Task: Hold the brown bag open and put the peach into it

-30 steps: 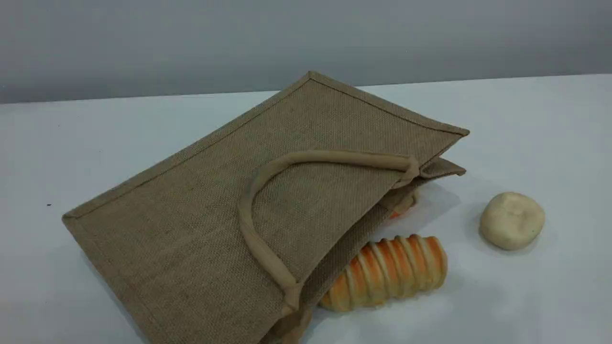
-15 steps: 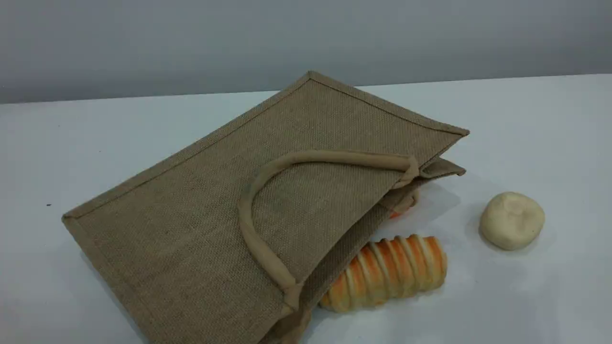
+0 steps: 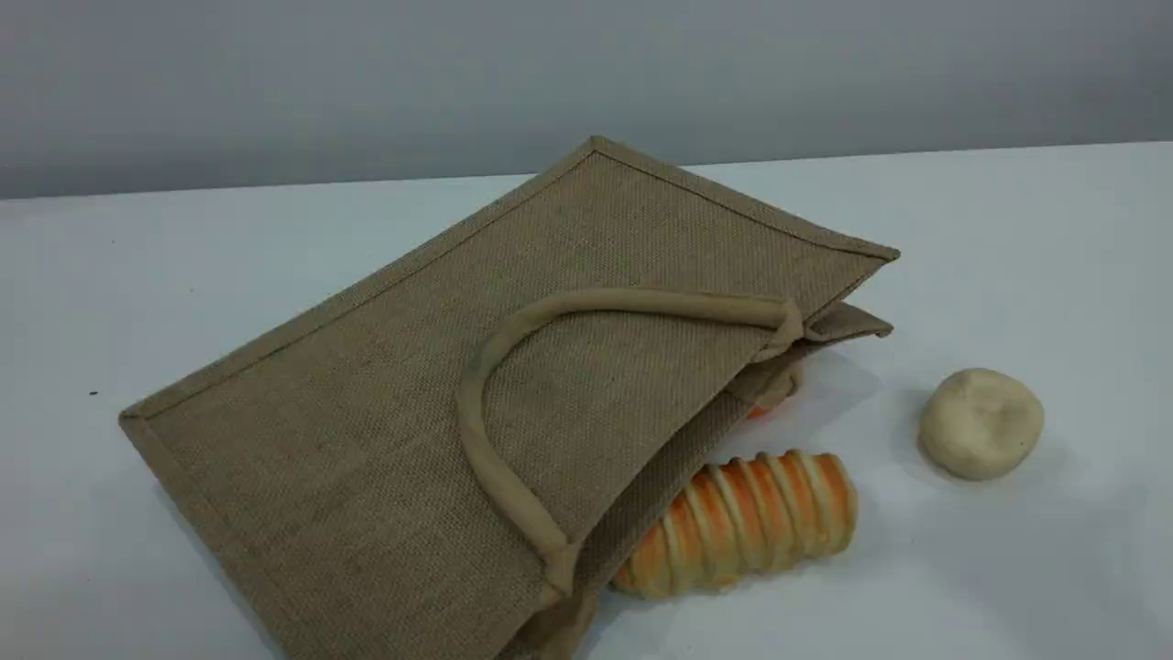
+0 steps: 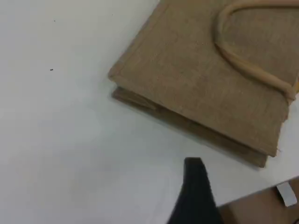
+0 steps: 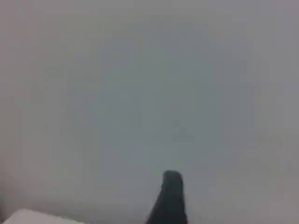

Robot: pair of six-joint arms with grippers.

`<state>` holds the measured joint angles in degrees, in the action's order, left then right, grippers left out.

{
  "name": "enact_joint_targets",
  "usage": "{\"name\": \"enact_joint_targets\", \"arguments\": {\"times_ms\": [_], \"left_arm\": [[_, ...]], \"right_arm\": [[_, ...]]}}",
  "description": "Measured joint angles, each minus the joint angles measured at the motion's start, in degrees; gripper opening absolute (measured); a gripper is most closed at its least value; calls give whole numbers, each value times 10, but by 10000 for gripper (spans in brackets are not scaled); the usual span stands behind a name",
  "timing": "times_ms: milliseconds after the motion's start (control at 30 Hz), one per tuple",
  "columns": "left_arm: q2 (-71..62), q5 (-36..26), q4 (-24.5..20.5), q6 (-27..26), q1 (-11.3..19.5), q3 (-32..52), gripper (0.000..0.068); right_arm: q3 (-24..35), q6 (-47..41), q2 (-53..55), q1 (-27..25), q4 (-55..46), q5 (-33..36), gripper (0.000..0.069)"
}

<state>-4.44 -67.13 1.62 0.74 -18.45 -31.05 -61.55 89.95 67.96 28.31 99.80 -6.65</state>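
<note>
Flat on the white table (image 3: pixel 1008 229) lies the brown bag (image 3: pixel 385 431), a big rectangle of coarse woven jute with stitched, folded edges, its mouth turned toward the right. One pale rope-like handle (image 3: pixel 476 449) arches across its upper face in a smooth loop. Just beside the mouth rests a long bread roll (image 3: pixel 742 522), glossy orange with cream ridges running across it, its near end touching the bag's edge. Well apart to the right sits a cream-white lumpy ball (image 3: pixel 981 422) with a matte, doughy surface. The peach cannot be made out for certain (only a small orange-red sliver (image 3: pixel 759 412) peeks from under the bag's mouth). Neither arm enters the scene view. The left gripper (image 4: pixel 196 186), a dark tapered fingertip hanging over bare table near the bag's corner, holds nothing, jaws spread wide; the right gripper (image 5: pixel 170 196) likewise stands wide and empty before a plain grey blur.
</note>
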Motion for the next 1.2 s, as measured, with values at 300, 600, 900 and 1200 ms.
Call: {"name": "enact_joint_targets", "arguments": {"times_ms": [300, 600, 900, 1200], "left_arm": [[0, 0, 0, 0, 0, 0, 469], [0, 0, 0, 0, 0, 0, 469], [0, 0, 0, 0, 0, 0, 469], [0, 0, 0, 0, 0, 0, 469]], "right_arm": [[0, 0, -23, -90, 2, -84, 573], [34, 0, -126, -90, 2, -74, 573], [165, 0, -270, -90, 0, 20, 573], [320, 0, -429, -89, 0, 76, 573]]}}
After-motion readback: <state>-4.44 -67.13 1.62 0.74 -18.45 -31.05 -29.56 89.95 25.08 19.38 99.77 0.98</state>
